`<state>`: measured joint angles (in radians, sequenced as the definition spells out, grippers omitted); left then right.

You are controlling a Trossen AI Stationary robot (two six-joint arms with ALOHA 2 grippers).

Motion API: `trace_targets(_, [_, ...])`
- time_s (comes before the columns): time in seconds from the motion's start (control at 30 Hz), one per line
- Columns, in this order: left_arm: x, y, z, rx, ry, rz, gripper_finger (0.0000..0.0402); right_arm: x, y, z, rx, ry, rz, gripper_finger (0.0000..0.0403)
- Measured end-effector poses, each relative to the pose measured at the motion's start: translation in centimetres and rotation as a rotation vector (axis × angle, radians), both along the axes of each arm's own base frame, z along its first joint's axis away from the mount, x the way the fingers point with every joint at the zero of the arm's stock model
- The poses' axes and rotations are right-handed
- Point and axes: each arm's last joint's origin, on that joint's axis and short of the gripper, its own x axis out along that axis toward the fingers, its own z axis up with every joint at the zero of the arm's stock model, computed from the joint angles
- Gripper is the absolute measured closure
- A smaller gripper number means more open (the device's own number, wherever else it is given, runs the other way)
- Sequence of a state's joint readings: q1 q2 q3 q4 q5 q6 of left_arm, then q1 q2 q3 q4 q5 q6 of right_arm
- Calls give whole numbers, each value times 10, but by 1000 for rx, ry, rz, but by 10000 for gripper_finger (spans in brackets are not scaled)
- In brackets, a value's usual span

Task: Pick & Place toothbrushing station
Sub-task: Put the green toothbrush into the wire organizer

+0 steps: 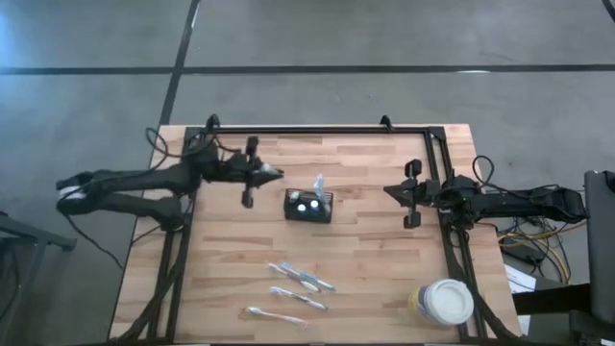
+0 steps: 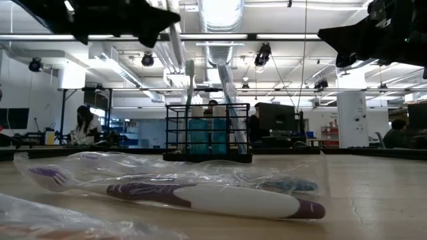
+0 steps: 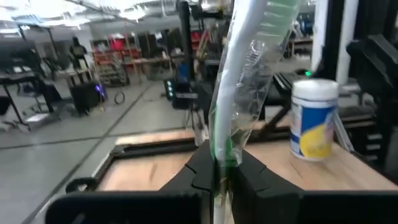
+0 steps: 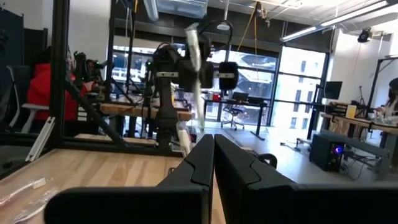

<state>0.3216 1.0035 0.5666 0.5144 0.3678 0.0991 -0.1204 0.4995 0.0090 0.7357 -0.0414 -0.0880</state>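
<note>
Left wrist view: left gripper [image 3: 219, 177] pinches a wrapped toothbrush [image 3: 239, 93] by its lower end, shaft rising steeply from the fingers, long axis near upright, leaning slightly. High view: the toothbrushing station [image 1: 308, 207] sits just beyond this gripper's tip, toward table centre, already holding upright brushes. Step looks like carry-to-caddy; next move probably needs the brush over the open top, handle down, then release. Right gripper [image 1: 407, 193] waits past the caddy, fingers pressed together, empty. Four wrapped brushes [image 1: 300, 278] lie nearer the front edge.

Overhead looks straight down; low camera level across table [image 1: 384, 183] (shared); wrist cameras face forward.
</note>
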Motion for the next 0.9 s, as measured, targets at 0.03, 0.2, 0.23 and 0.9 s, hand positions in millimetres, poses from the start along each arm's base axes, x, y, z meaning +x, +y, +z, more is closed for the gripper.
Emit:
trace_targets(0.03, [4, 2, -5, -12, 19, -6, 380, 0, 0, 0, 0, 1, 0, 394])
trace_targets(0.2, [18, 8, -20, -59, 49, -70, 380, 0, 0, 0, 1, 2, 0, 394])
trace_targets(0.23, [20, 9, -22, -61, 57, -81, 380, 0, 0, 0, 0, 1, 1, 394])
trace_targets(0.9, [44, 21, -73, -77, 231, -80, 378, 0, 0, 0, 7, 0, 3, 394])
